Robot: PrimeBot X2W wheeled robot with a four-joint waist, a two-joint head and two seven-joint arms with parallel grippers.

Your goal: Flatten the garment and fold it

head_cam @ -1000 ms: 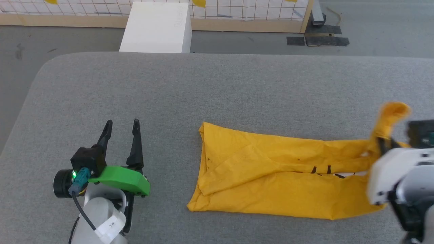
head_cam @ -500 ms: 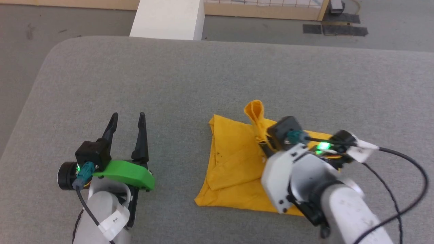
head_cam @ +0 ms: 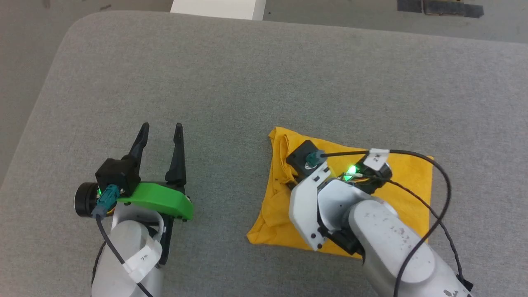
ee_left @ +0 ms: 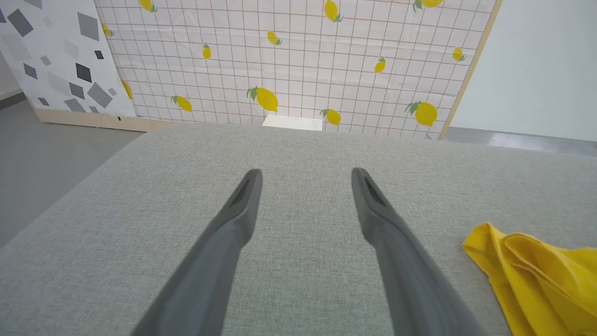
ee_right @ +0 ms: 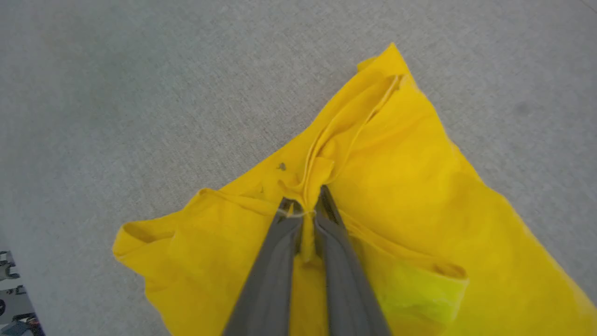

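The garment (head_cam: 408, 181), a mustard-yellow T-shirt, lies folded over on itself on the grey padded table (head_cam: 247, 82), right of centre. My right gripper (ee_right: 305, 200) is shut on a pinched ridge of the garment (ee_right: 419, 186) and rests low over the cloth's left part. In the head view its fingers are hidden under the wrist and camera block (head_cam: 307, 159). My left gripper (head_cam: 161, 131) stands open above bare table, well to the left of the cloth, with nothing between its fingers (ee_left: 242, 205). A corner of the garment (ee_left: 536, 275) shows at the lower right of the left wrist view.
A white box (head_cam: 218, 7) stands on the floor behind the table's far edge. A lemon-print grid wall (ee_left: 298, 60) rises beyond it. The table's rounded left corner (head_cam: 70, 37) lies well beyond my left arm. Black cables (head_cam: 437, 181) loop over the right wrist.
My right gripper has carried the garment's right end leftward across the cloth and lowered it onto the left part, halving its length. The head camera has tilted down. The left gripper has stayed put.
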